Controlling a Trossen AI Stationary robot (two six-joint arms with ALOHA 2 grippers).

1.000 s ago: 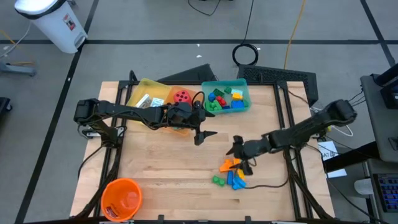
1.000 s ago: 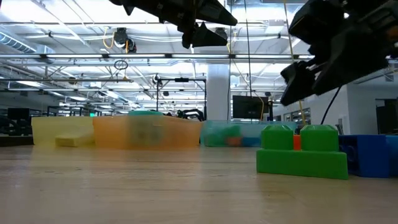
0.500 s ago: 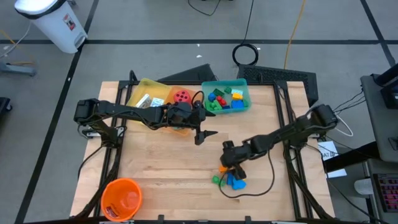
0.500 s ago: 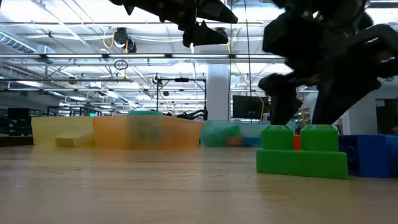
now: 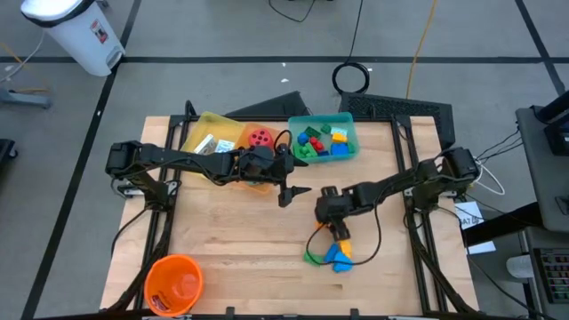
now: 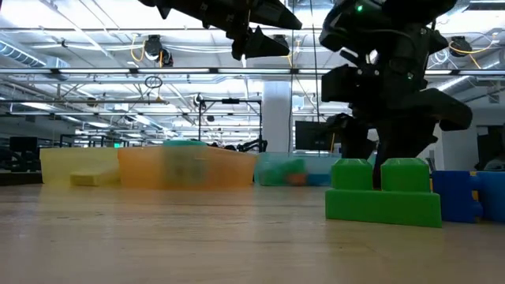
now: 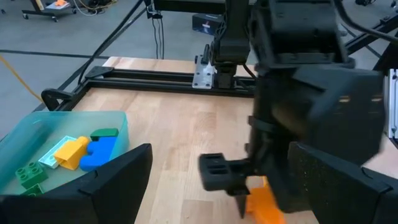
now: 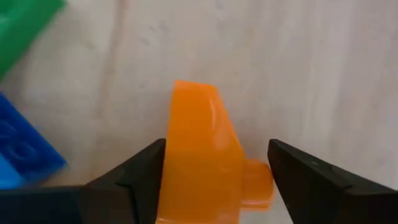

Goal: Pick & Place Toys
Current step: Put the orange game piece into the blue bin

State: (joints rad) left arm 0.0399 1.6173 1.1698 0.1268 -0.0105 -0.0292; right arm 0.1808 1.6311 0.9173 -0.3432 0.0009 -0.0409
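Wooden table (image 5: 231, 231) carries both arms and three translucent trays along its far edge: yellow tray (image 5: 206, 124), orange tray (image 5: 244, 135) with a round red disc (image 5: 260, 138), and teal tray (image 5: 348, 124) with a heap of bricks (image 5: 320, 142). Orange bucket (image 5: 174, 283) stands at the near left corner. Left gripper (image 5: 296, 191) hovers above the table's middle, just in front of the orange tray, fingers spread wide, nothing between them. Right gripper (image 5: 338, 233) is down over the small loose pile near the table's right-centre; in the right wrist view its fingers (image 8: 134, 177) stand on either side of an orange brick (image 8: 202, 155) lying on the wood, one finger against the brick's side, the other a little off it, so not yet clamped. Just beside lie a blue brick (image 5: 336, 258) and a green brick (image 6: 384, 193), both on the table.
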